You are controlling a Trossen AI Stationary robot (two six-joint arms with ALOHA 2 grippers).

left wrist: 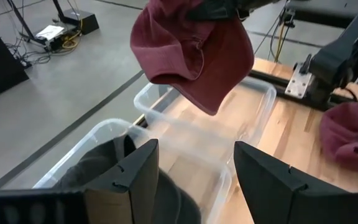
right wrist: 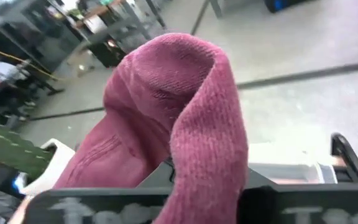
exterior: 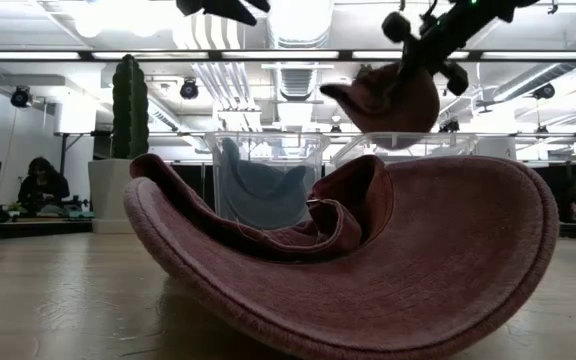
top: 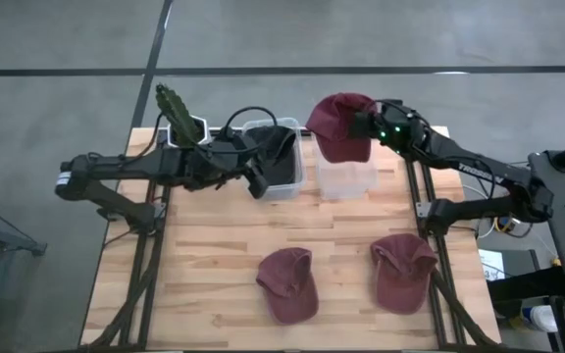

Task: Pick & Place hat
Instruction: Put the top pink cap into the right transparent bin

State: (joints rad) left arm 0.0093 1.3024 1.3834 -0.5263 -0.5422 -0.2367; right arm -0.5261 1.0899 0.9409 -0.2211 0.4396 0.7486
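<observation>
On the wooden desk (top: pixel 214 245), the left hand (top: pixel 259 175) hovers with fingers half open and empty over a clear bin (top: pixel 275 157) holding a dark cap. Just right, the right hand (top: pixel 361 126) is clamped on a maroon cap (top: pixel 339 127) hanging above an empty clear bin (top: pixel 347 178). Two more maroon caps (top: pixel 288 284) lie nearer the front edge.

Clear bin (top: pixel 347 180) open — cactus (top: pixel 176 114) well apart.

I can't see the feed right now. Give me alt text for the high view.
The right gripper holds a maroon hat above the empty clear bin. The left gripper, jaws open, sits over the bin holding a dark hat; two more maroon hats lie on the wooden table.
</observation>
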